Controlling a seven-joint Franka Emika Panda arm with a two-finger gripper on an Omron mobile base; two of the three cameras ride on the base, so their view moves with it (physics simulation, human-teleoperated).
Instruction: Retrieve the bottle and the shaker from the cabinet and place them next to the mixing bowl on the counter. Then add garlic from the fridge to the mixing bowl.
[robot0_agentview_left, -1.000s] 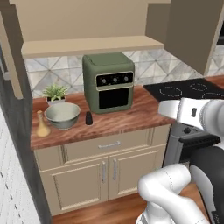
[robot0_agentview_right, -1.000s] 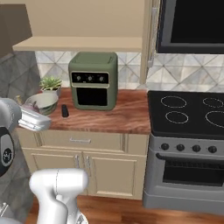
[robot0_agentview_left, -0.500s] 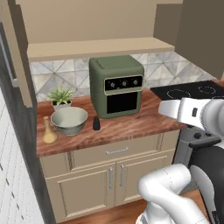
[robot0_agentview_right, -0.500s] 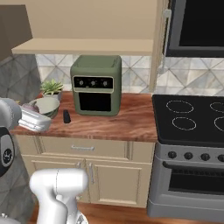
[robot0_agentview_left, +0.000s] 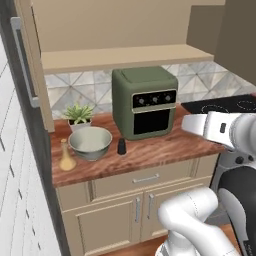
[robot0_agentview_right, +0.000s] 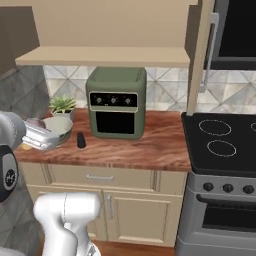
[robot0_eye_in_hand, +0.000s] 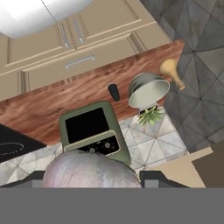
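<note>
The garlic is being gripped between the gripper fingertips. On the table, the bottle and shaker are being kept upright, long axes vertical, flanking the mixing bowl.

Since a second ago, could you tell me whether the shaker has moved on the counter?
No. The shaker stands between the mixing bowl and air fryer; the camera moved.

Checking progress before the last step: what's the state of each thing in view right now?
Garlic: held between the gripper's fingers, not yet in the bowl.
Gripper: closed on the garlic.
Mixing bowl: upright on the counter, looks empty.
Bottle: upright, beside the bowl.
Shaker: upright, beside the bowl.
Air fryer oven: door shut.
Drawer: shut.
Lower cabinet doors: shut.
</note>
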